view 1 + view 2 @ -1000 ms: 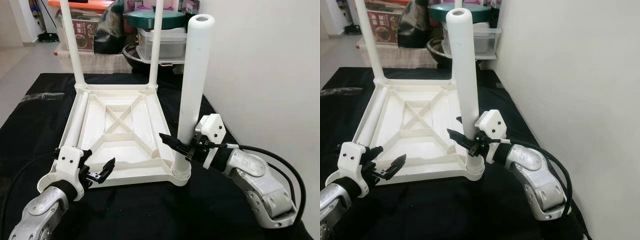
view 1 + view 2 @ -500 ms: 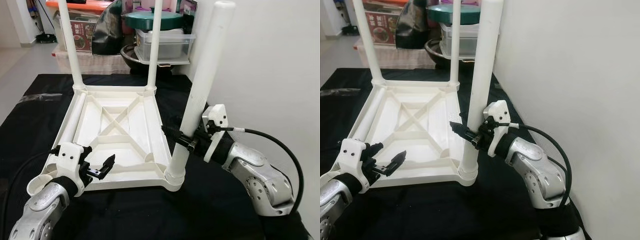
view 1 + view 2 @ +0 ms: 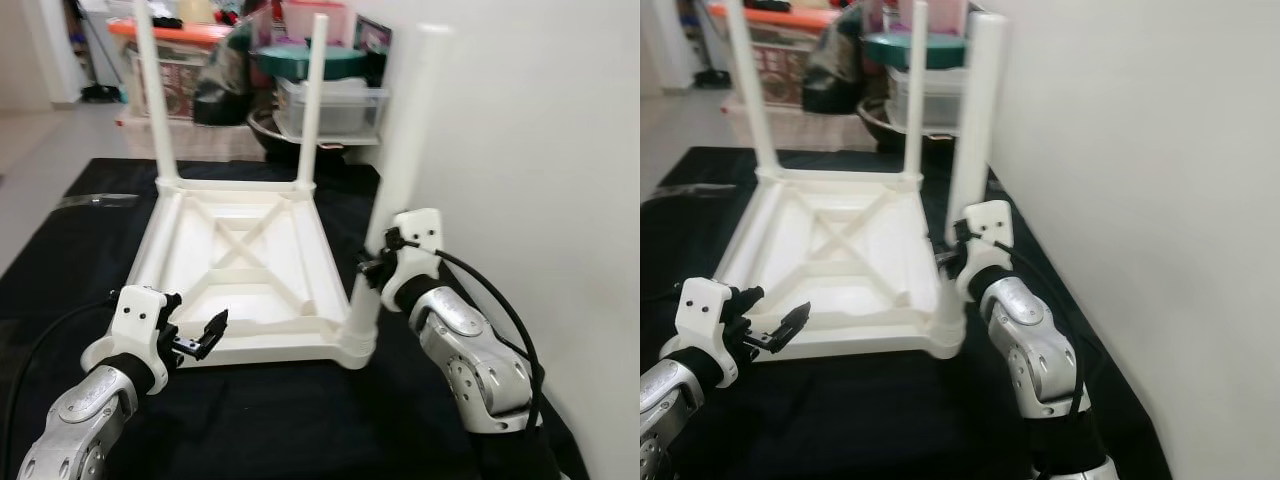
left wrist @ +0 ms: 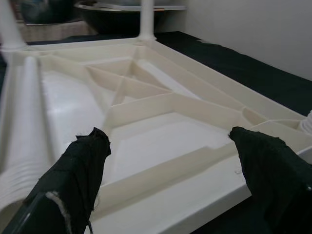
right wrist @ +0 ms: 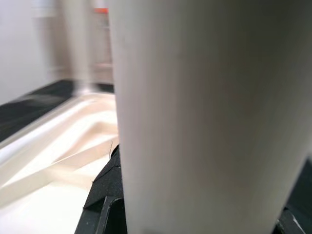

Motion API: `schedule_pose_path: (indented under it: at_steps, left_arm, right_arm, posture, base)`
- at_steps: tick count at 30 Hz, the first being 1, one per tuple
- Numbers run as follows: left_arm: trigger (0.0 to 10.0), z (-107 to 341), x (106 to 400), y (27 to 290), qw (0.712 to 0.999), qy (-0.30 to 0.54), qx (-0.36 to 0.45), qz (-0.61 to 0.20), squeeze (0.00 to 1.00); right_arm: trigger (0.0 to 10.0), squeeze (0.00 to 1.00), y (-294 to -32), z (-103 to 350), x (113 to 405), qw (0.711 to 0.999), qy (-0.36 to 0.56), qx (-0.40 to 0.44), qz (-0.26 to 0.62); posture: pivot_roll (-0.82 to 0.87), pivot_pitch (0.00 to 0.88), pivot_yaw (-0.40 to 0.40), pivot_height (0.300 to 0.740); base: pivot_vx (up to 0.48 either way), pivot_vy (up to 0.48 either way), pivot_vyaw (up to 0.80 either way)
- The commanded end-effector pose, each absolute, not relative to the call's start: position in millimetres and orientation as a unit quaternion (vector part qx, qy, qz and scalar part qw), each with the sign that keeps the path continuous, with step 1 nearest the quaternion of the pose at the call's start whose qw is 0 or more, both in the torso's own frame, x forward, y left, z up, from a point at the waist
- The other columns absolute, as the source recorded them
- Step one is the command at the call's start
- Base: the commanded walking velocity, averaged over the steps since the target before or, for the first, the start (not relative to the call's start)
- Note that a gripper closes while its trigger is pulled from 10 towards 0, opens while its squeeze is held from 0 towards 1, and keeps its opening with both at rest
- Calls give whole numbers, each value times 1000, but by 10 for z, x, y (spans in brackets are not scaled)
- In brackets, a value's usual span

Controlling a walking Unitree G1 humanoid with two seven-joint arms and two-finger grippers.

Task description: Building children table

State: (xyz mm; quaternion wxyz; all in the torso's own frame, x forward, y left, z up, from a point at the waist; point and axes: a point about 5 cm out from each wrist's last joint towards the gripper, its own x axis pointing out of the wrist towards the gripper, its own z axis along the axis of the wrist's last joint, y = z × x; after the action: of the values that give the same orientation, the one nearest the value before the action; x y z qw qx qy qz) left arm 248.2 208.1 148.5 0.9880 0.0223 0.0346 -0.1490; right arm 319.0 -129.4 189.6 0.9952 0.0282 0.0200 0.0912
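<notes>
The white plastic table top [image 3: 245, 265] lies upside down on the black-clothed desk [image 3: 300, 420]. Since 0.5 s ago the third leg [image 3: 398, 170] has gone from leaning to near upright in its near right corner socket, so it looks close to seated. The right end effector [image 3: 375, 268] is clamped on it. The left end effector [image 3: 195, 340] hovers, fingers apart, at the near edge. Legs are smooth matte tubes, the underside cross-ribbed

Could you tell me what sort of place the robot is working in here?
Probably a home storage or utility corner. A clear plastic storage box with a green lid, a dark pot and other household clutter are stacked behind the black cloth where the upturned white table lies.
</notes>
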Motion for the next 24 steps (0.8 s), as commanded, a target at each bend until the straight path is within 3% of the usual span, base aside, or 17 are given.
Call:
schedule_pose_path:
  at_steps: [1, 7, 14, 24]
  left_arm:
    - [10000, 1449, 2513, 2116, 990, 43, 26, -133, 0]
    - [10000, 1425, 2542, 2119, 991, 50, 27, -122, 0]
    - [10000, 1416, 2573, 2165, 993, 52, 30, -98, 0]
    - [10000, 1415, 2589, 2194, 995, 51, 30, -84, 0]
  right_arm:
    - [0, 0, -1775, 1476, 3194, 989, 116, 18, -86]
    - [0, 0, -1819, 1321, 3224, 976, 159, 60, -138]
    - [0, 0, -1818, 1377, 3284, 970, 151, 64, -177]
    - [0, 0, -1545, 1402, 3295, 976, 136, 45, -165]
  posture:
    - [71, 0, -118, 740]
    - [74, 0, -122, 740]
    - [77, 0, -128, 740]
    - [81, 0, -129, 740]
  base:
    - [0, 0, 0]
    - [0, 0, 0]
    - [0, 0, 0]
    - [0, 0, 0]
